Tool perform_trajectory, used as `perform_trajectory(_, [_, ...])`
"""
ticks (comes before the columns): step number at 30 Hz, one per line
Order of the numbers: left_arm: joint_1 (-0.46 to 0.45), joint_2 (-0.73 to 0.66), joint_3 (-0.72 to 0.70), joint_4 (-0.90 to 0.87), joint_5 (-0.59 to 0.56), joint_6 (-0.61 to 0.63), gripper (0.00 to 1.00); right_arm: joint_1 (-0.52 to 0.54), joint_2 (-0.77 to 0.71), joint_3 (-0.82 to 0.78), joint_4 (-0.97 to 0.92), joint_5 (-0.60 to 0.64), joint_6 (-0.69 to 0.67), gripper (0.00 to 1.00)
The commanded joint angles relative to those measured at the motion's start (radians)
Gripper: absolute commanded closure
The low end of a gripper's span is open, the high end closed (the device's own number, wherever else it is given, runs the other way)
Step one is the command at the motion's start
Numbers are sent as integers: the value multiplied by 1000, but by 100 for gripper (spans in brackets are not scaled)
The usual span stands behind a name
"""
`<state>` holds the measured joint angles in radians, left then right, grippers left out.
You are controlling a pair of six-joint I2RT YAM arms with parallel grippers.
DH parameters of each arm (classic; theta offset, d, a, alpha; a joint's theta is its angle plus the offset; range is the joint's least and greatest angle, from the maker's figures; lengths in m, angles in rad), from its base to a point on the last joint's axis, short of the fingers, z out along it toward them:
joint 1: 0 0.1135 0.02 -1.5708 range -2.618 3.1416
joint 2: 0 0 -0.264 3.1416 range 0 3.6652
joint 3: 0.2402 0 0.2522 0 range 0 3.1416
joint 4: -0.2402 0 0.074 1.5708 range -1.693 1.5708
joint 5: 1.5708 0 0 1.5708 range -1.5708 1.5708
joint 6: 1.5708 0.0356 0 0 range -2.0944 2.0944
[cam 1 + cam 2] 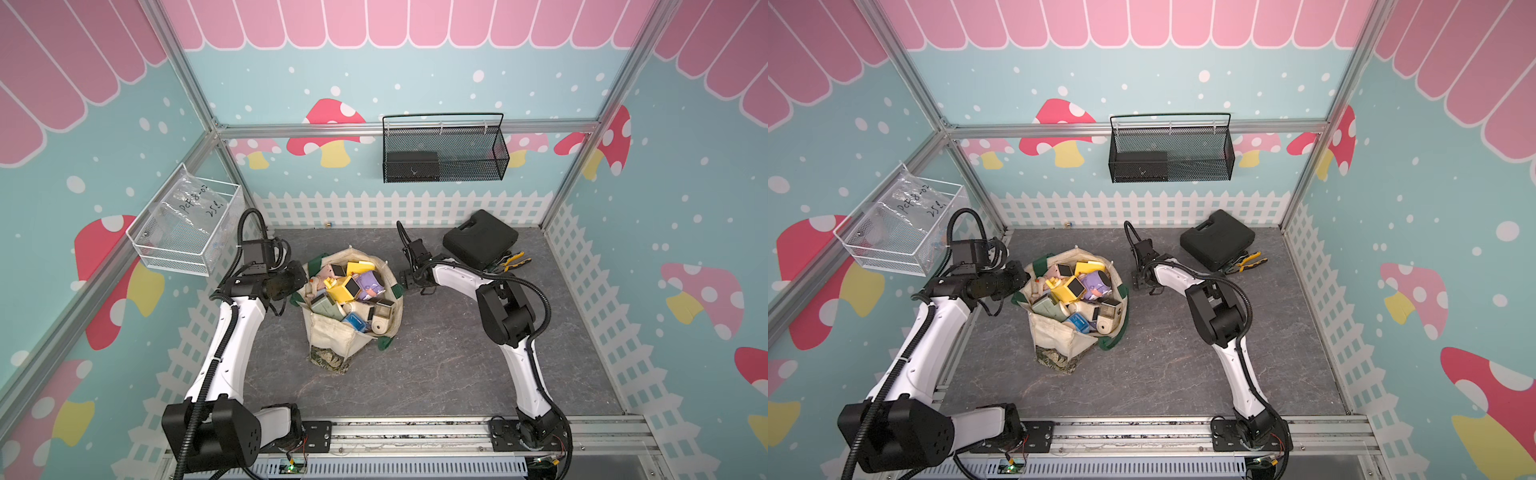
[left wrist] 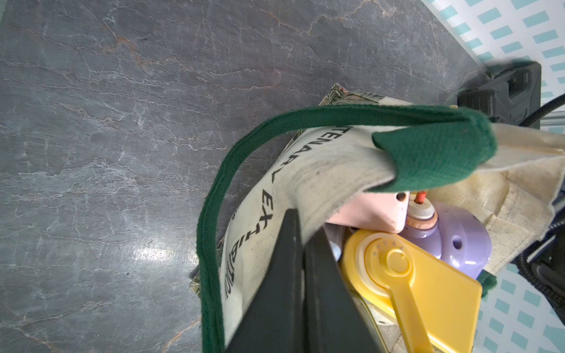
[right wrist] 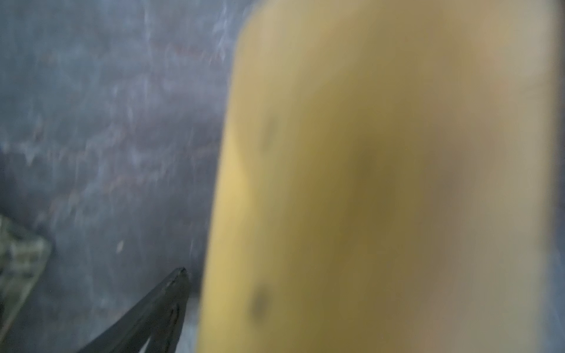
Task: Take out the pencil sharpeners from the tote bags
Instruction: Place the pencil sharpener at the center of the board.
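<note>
Overhead, in both top views the tote bag (image 1: 332, 332) (image 1: 1059, 332) sat mid-table, its mouth gaping over a heap of pencil sharpeners (image 1: 343, 289) (image 1: 1069, 289); I could see none on the table. The left gripper (image 1: 306, 283) (image 1: 1027, 279) met one rim. The right gripper (image 1: 411, 282) (image 1: 1144, 284) hung just beside the opposite rim, carrying nothing I could make out. The pick would likely go best from straight above, onto the topmost yellow one: squeeze its flat sides and lift clear of the straps. On the back wall, the black mesh basket (image 1: 444, 174) held a dark box (image 1: 411, 164). The white wire basket (image 1: 183, 253) held a clear plastic bag (image 1: 193, 205). In the left wrist view, the left gripper (image 2: 304, 232) was pressed together on the canvas rim, under the green strap (image 2: 428, 152). That pinned the mouth open over a yellow crank sharpener (image 2: 428, 290), a purple sharpener (image 2: 458, 238) and a pink sharpener (image 2: 373, 214). The right wrist view was smeared. One finger (image 3: 165, 305) showed beside a blurred yellowish mass (image 3: 367, 183), so I could not tell whether those jaws stood apart or gripped anything.
</note>
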<state>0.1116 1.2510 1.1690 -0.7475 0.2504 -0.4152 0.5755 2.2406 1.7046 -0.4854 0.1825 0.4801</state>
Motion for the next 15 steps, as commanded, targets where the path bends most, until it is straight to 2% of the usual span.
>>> perform_trajectory(1, [7, -9, 24, 14, -10, 4, 100, 9, -128, -95, 7, -13, -34, 8])
perform_trajectory(8, [6, -6, 24, 14, -15, 6, 100, 8, -424, -299, 30, 54, -110, 8])
perform_trajectory(10, [7, -7, 26, 13, -18, 4, 100, 8, -523, -352, 59, 109, -148, 1])
perform_trajectory(13, [6, -10, 26, 12, -18, 0, 100, -4, -644, -473, 156, 193, -221, 0])
perform_trajectory(15, [5, -12, 26, 11, -19, 0, 100, -34, -702, -514, 176, 133, -265, 0])
